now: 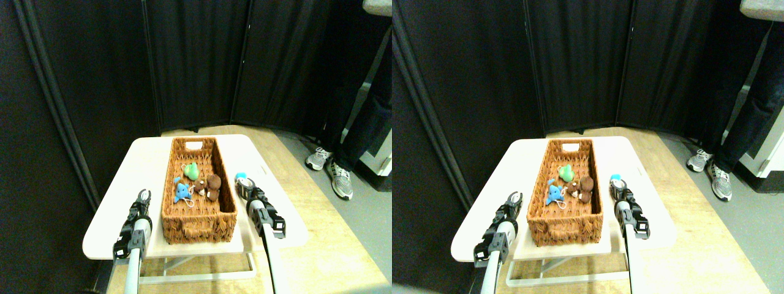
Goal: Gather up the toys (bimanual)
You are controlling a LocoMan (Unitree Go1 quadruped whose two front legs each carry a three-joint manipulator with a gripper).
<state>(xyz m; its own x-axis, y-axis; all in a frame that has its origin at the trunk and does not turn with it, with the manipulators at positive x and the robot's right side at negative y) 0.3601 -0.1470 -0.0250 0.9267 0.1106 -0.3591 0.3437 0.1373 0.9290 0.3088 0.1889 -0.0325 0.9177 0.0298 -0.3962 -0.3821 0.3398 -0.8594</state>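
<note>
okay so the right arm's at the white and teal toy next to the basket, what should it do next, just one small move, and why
Probably lift the right tool with the white-teal toy and swing it left over the basket's rim. The toy sits at the tool's tip, outside the basket, while the green toy, blue toy and brown toy already lie inside. Whether the grip is closed is unclear.

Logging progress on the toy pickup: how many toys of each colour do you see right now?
Green toy: 1
Blue toy: 1
Brown toy: 1
White-teal toy, at the right gripper: 1
Total: 4, three of them in the basket.

Green toy (190,171), brown woven basket (199,223)
</note>
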